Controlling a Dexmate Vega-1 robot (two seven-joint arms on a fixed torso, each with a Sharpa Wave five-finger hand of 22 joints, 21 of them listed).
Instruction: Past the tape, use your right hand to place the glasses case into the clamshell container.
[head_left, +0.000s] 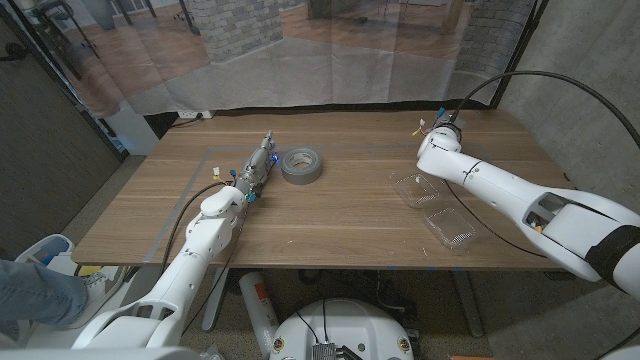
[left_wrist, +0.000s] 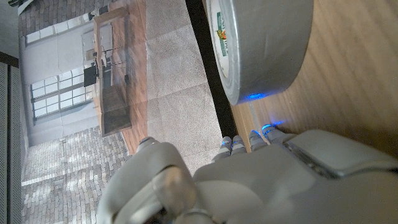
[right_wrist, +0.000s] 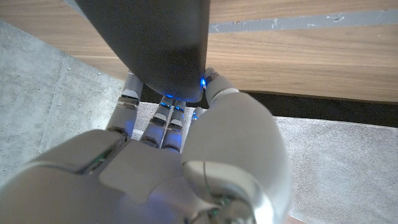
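Note:
My right hand grips a dark glasses case, with the fingers curled round its end. In the head view the right hand is at the table's far edge, beyond the clamshell container. The clear clamshell container lies open on the table's right side, with my right forearm passing over it. A grey tape roll lies flat near the table's middle. My left hand stretches out just left of the roll, holding nothing. In the left wrist view the tape roll sits close ahead of the left hand.
A strip of grey tape is stuck on the wooden table. Small wires are attached at my right wrist. A printed backdrop hangs behind the table. A person's leg and a white bin are at the lower left.

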